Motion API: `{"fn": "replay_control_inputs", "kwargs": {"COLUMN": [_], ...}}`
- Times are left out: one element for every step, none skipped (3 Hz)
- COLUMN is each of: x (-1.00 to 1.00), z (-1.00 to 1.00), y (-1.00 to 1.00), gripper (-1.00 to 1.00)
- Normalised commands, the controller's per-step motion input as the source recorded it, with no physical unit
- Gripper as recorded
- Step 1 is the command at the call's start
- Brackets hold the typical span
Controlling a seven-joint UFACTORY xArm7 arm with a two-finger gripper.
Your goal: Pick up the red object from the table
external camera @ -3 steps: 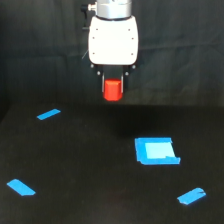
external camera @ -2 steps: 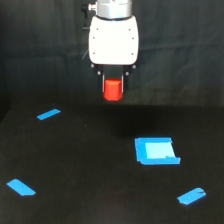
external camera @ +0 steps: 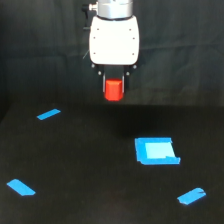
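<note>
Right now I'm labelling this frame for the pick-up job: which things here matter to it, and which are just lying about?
Part of the job:
- red object, held between the fingers
- gripper, shut on it
- table, black, below

Just lying about:
- blue square patch
- blue tape strips

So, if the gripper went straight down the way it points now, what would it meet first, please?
Probably bare black table. The gripper, holding the red object, seems clear of the blue square patch, though depth is uncertain.
</note>
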Motion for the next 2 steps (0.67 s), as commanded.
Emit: {"fn": "replay_control_inputs", "kwargs": {"x": [0.04,0.05], "z": [0.00,0.05], "y": [0.05,-0.01], "gripper": [-0.93,-0.95]}}
